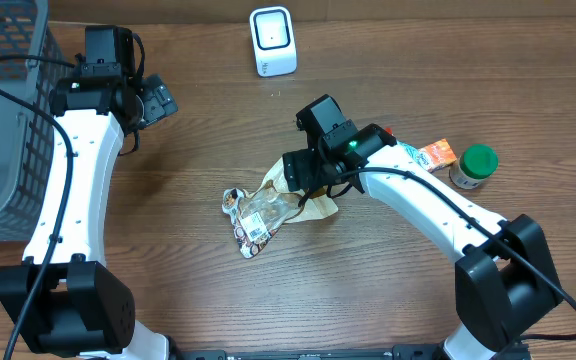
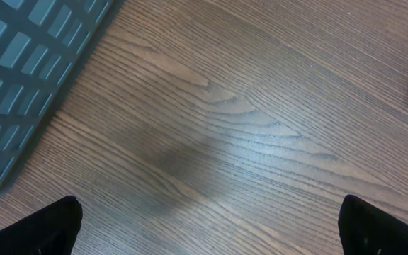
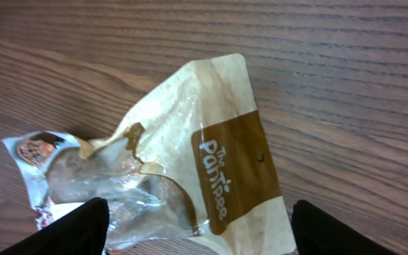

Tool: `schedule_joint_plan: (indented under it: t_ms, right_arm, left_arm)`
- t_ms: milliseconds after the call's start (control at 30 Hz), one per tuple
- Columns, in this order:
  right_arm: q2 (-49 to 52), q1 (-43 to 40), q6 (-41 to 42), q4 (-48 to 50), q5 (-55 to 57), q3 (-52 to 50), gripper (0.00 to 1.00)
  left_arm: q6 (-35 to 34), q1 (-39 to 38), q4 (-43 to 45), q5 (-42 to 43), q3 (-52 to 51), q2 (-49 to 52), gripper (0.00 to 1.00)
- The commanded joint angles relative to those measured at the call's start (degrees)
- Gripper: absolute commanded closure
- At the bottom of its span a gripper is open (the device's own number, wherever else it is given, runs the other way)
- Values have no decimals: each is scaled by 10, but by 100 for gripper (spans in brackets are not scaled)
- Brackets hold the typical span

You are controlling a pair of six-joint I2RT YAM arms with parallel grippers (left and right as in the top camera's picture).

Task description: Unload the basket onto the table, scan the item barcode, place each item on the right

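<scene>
The item is a tan and clear snack bag [image 1: 268, 205] lying crumpled on the wooden table, its brown printed band [image 3: 232, 166] facing up. I cannot make out a barcode on it. My right gripper [image 1: 303, 182] hovers over the bag's right end. In the right wrist view this gripper [image 3: 200, 230] is open, its fingers [image 3: 83, 227] standing either side of the bag [image 3: 183, 156] without pinching it. The white scanner [image 1: 272, 40] stands at the back centre. My left gripper [image 1: 160, 100] is open over bare wood [image 2: 211, 142] at the far left.
A grey wire basket [image 1: 3, 110] fills the left edge, and its wall [image 2: 20, 64] shows in the left wrist view. A green-lidded jar [image 1: 476, 165] and an orange packet [image 1: 436, 153] lie at the right, behind my right arm.
</scene>
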Motion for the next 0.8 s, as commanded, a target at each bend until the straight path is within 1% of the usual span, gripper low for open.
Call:
schedule_joint_plan:
  t_ms: [0,33,233,333,400,767]
  right_arm:
    - [-4,-8,-2,6,18,-7,9]
    - [-4,-9,-2,9,18,-7,0]
    - [-2,-14,-2,10,12,-7,0]
    - [-2,-13,-2,8,12,-7,13]
    - [-2,-13,-2,8,12,-7,18]
    - [-1,-13,-2,7,12,-8,18]
  left_arm:
    - [12,1,0,-1,3,-5,0]
    - [12,1,0,-1,3,-5,0]
    - [12,1,0,-1,3,-5,0]
    - [12,1,0,-1,3,-5,0]
    - [12,1,0,-1,3,-5,0]
    - [12,1,0,-1,3,-5,0]
